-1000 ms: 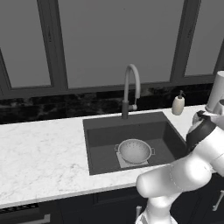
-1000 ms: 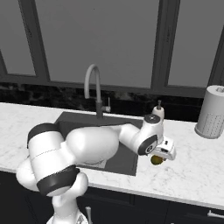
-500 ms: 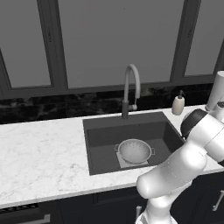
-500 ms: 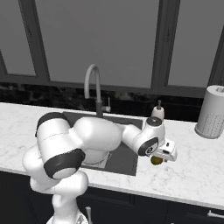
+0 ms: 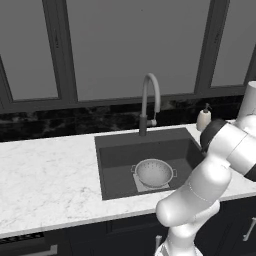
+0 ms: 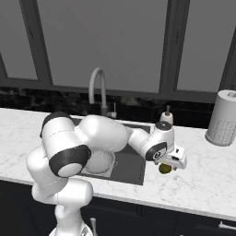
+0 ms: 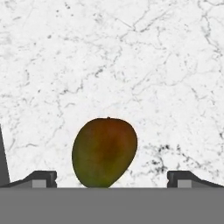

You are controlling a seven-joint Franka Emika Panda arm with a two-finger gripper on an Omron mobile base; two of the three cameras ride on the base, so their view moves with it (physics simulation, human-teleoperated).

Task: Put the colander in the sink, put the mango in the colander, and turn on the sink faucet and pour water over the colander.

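**Pincer spread over the mango, colander already in the sink**

The colander (image 5: 154,172) sits upright on the floor of the sink (image 5: 118,155), toward the basin's front and over the pale drain plate (image 5: 141,183). It holds nothing that I can see. Behind the basin, at the back edge of the counter (image 5: 45,175), the sink faucet (image 5: 149,102) stands with its arched spout reaching forward over the sink. A white soap bottle (image 5: 203,118) stands by the sink's back right corner.

The arm has swung out over the counter to the right of the sink. There the pincer (image 6: 168,167) hangs low above the marble, near the counter's front edge, with the mango (image 6: 165,168) directly under it. From the hand's own camera the mango (image 7: 104,152) lies on the white veined surface, green at its lower end and reddish brown toward the top. The two dark fingertips (image 7: 40,178) stand wide apart, one on each side of the fruit, with clear marble showing between each tip and the mango's skin. Nothing is pinched.

Farther right, close to the wall, a paper towel roll in a perforated holder (image 6: 223,118) stands on the counter.
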